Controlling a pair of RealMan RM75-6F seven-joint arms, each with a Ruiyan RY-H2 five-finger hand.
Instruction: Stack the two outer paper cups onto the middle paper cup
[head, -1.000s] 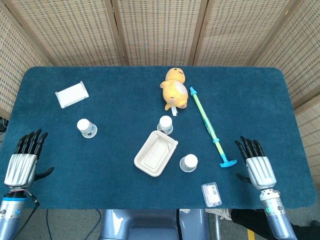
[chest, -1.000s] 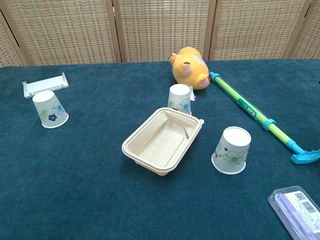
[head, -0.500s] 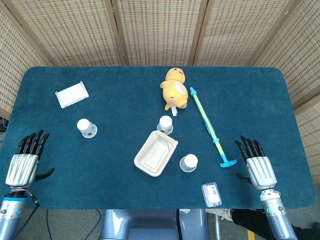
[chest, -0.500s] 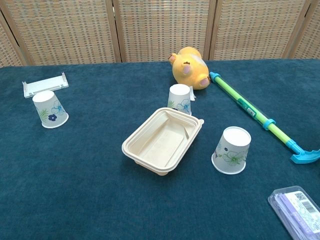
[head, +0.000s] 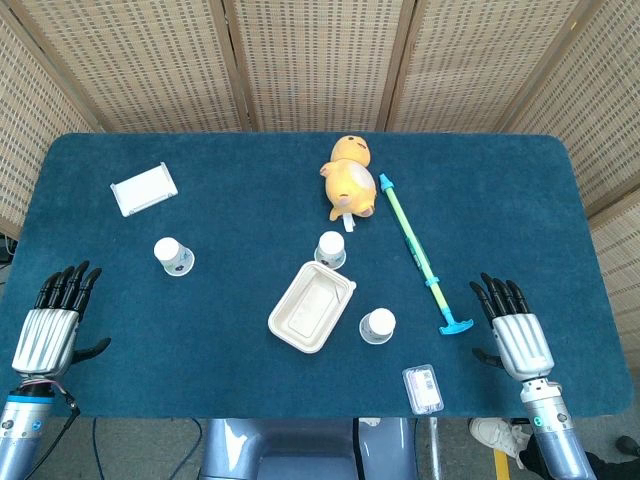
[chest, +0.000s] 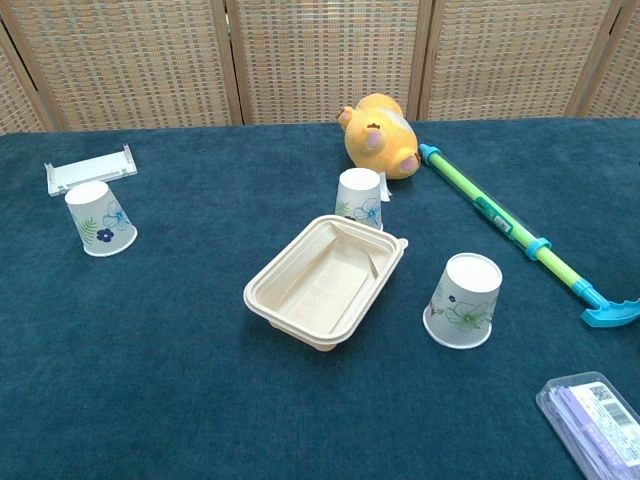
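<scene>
Three white floral paper cups stand upside down on the blue table. The left cup (head: 173, 255) (chest: 100, 219) is far out on the left. The middle cup (head: 331, 248) (chest: 360, 197) stands just behind a food tray. The right cup (head: 378, 325) (chest: 464, 300) is at the tray's front right. My left hand (head: 47, 329) hovers open at the table's front left corner, palm down, well away from the left cup. Near the front right edge my right hand (head: 515, 332) is open too, to the right of the right cup. Neither hand appears in the chest view.
A beige food tray (head: 311, 306) (chest: 328, 279) lies among the cups. A yellow plush toy (head: 350, 179) (chest: 381, 135) and a green-blue stick (head: 418, 249) (chest: 516, 231) lie behind and right. A white flat box (head: 143, 189) (chest: 88, 170) sits far left; a clear packet (head: 422, 389) (chest: 594, 416) front right.
My left hand has drifted slightly to the right. The cups and my right hand have not moved.
</scene>
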